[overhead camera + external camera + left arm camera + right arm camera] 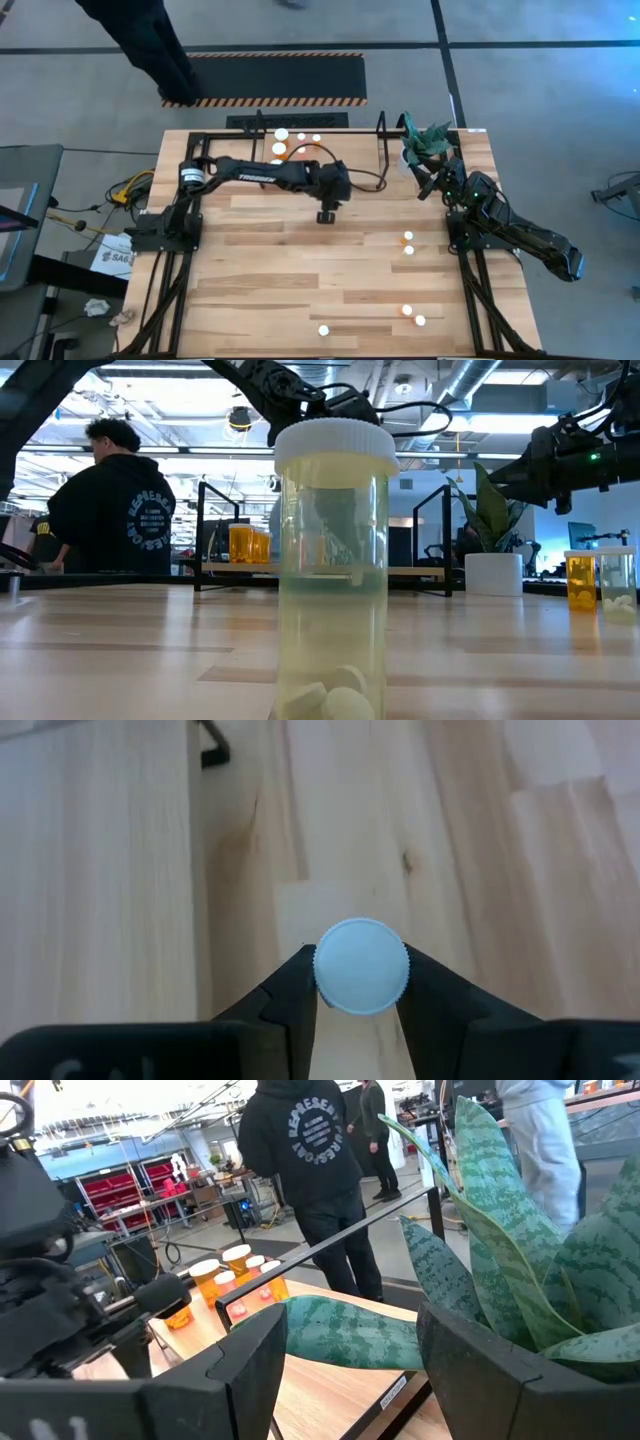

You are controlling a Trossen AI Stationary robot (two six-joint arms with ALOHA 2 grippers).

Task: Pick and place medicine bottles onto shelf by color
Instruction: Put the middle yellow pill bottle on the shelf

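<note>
Midway, the left gripper (360,982) fingers clamp a white-capped medicine bottle (361,966) above the counter (300,290); next, carriage to the shelf (240,125); right gripper (345,1350) fingers wide, idle by the plant (428,143).

Seen from above, the left end effector (327,214) hangs over the middle of the wooden table (260,290). White-capped medicine bottles (290,142) stand on the shelf (383,140); the right end effector (428,183) waits beside the potted plant (424,146).
</note>
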